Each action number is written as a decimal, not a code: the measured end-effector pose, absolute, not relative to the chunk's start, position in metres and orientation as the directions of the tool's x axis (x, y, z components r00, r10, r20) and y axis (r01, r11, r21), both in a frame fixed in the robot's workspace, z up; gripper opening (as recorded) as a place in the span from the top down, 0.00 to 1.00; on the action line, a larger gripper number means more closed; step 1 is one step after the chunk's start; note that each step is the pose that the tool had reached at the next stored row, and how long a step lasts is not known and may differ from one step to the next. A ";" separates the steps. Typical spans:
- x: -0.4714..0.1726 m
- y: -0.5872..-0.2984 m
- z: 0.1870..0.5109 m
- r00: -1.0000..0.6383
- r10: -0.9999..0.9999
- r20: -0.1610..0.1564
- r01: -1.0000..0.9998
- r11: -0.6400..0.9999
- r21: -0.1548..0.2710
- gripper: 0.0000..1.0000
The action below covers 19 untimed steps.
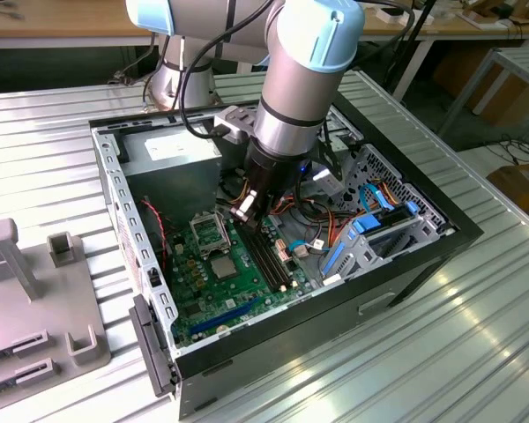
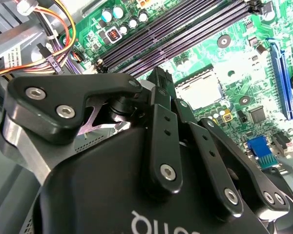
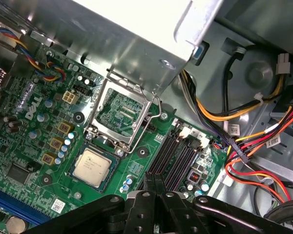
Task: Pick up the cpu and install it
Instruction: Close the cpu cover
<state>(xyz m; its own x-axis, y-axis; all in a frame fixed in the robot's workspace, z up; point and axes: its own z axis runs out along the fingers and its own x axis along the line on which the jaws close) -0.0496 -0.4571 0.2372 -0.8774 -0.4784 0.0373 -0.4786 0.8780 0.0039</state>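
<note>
We find the cpu [image 3: 91, 165] lying flat in its socket at the middle of the green motherboard [image 3: 139, 165], with the metal load frame [image 3: 122, 114] hinged up just beside it. The gripper [image 3: 154, 181] hangs over the memory slots [image 3: 173, 161], fingers pressed together and gripping nothing.

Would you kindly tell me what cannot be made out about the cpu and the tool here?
Whether the cpu is fully seated: first wrist view, its underside cannot be seen.
The tool: first wrist view, cut off by the picture's edge.
The motherboard: second wrist view, largely hidden by the tool's body.
</note>
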 end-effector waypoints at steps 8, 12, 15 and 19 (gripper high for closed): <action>-0.050 -0.457 0.237 -0.874 -0.485 0.037 -0.485 0.874 0.004 0.89; -0.050 -0.457 0.237 -0.872 -0.488 0.037 -0.488 0.873 0.004 0.89; -0.050 -0.457 0.237 -0.871 -0.490 0.037 -0.490 0.872 0.004 0.89; -0.049 -0.457 0.237 -0.859 -0.511 0.037 -0.511 0.860 0.004 0.89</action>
